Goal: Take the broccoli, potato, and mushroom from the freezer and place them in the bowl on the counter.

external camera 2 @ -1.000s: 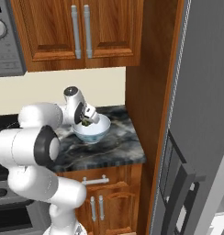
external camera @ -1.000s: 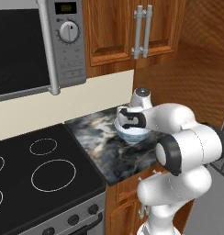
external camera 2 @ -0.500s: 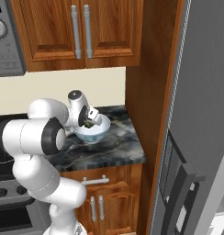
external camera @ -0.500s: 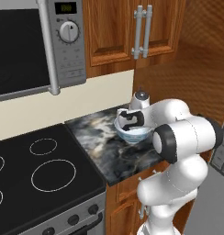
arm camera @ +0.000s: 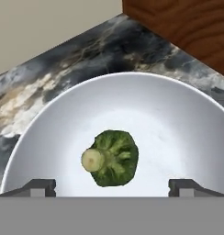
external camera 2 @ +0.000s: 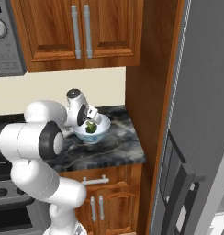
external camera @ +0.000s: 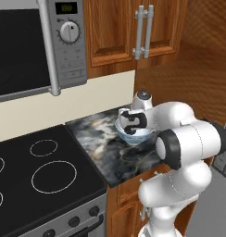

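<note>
One vegetable of three, the broccoli [arm camera: 111, 158], lies free on the floor of the bowl [arm camera: 178, 114], stem end up toward the camera, roughly central and touching neither wall. The bowl stands on the marbled surface [external camera: 110, 148] near the back corner, beside the wooden cabinet side. The gripper [arm camera: 112, 186] hangs directly above the bowl with its fingers [arm camera: 38, 186] spread wide, one tip to each side of the floret, holding nothing. The right base view shows the floret [external camera 2: 91, 128] inside the bowl [external camera 2: 98, 135] just under the hand. Potato and mushroom are not in the bowl, so by my estimate the task is about a third done. Risks from here: if the hand lifts at an angle instead of straight up, a fingertip could catch the rim and slide or tip the bowl; swinging toward the freezer [external camera 2: 201, 137] with the elbow low could sweep the bowl along the surface.
</note>
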Robot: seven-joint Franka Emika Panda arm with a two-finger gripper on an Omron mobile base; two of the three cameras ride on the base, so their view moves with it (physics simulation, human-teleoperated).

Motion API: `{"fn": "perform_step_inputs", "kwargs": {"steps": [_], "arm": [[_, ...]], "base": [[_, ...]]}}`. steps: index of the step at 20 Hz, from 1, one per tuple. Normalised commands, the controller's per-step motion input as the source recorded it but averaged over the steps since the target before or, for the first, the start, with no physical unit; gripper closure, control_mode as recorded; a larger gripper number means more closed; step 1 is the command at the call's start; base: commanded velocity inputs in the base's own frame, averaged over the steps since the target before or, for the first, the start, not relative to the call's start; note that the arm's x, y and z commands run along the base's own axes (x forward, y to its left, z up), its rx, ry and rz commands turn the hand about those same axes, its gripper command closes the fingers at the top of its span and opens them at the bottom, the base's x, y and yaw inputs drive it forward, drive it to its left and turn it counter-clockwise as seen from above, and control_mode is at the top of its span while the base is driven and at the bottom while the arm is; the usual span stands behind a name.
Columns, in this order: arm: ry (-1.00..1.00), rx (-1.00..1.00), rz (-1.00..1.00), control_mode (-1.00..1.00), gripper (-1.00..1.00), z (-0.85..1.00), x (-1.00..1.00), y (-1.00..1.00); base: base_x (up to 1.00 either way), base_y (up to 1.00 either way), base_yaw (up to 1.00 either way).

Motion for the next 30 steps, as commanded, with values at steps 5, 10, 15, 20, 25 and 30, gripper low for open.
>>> {"fn": "perform_step_inputs", "kwargs": {"steps": [5,10,15,20,25,30], "arm": [[-0.06,0.00,0.00,-1.00,-1.00,0.95,-0.76,0.00],[-0.22,0.00,0.00,-1.00,-1.00,0.80,-1.00,-0.01],[-0.15,-0.01,0.00,-1.00,-1.00,0.22,-1.00,0.00],[-0.18,-0.03,0.00,-1.00,-1.00,0.00,-1.00,0.00],[-0.08,0.00,0.01,-1.00,-1.00,0.20,-1.00,0.00],[0.04,0.00,0.12,-1.00,-1.00,0.27,-1.00,0.00]], "base": [[0.00,0.00,0.00],[0.00,0.00,0.00],[0.00,0.00,0.00],[0.00,0.00,0.00],[0.00,0.00,0.00],[0.00,0.00,0.00]]}}
